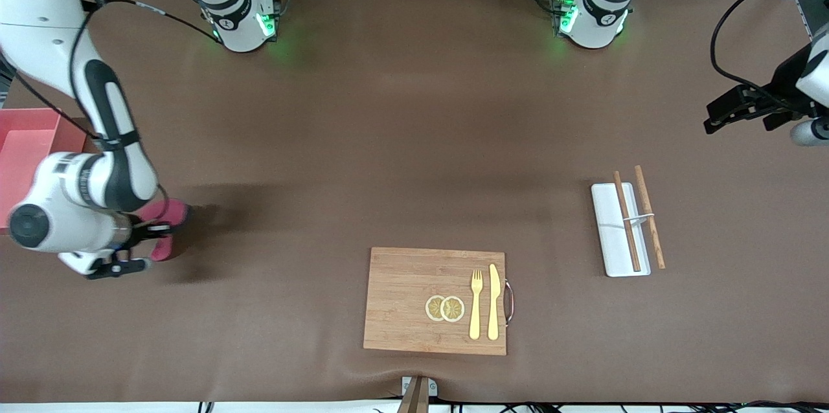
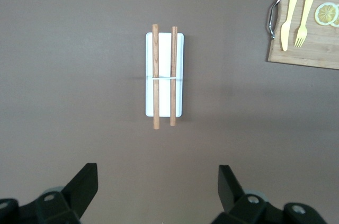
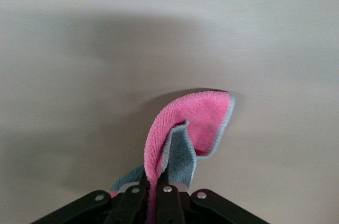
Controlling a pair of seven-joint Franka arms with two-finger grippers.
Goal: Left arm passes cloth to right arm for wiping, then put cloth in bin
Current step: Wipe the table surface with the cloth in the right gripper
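Observation:
My right gripper is shut on the maroon-red cloth and holds it low over the table, beside the pink bin at the right arm's end. In the right wrist view the cloth is pink with a grey border, folded over and pinched between the shut fingers of the right gripper. I cannot tell whether its tip touches the table. My left gripper is open and empty, up in the air at the left arm's end, with its jaws wide apart over bare table.
A white oblong tray with two brown chopsticks lies toward the left arm's end and shows in the left wrist view. A wooden board with a yellow fork, a knife and lemon slices lies near the front edge.

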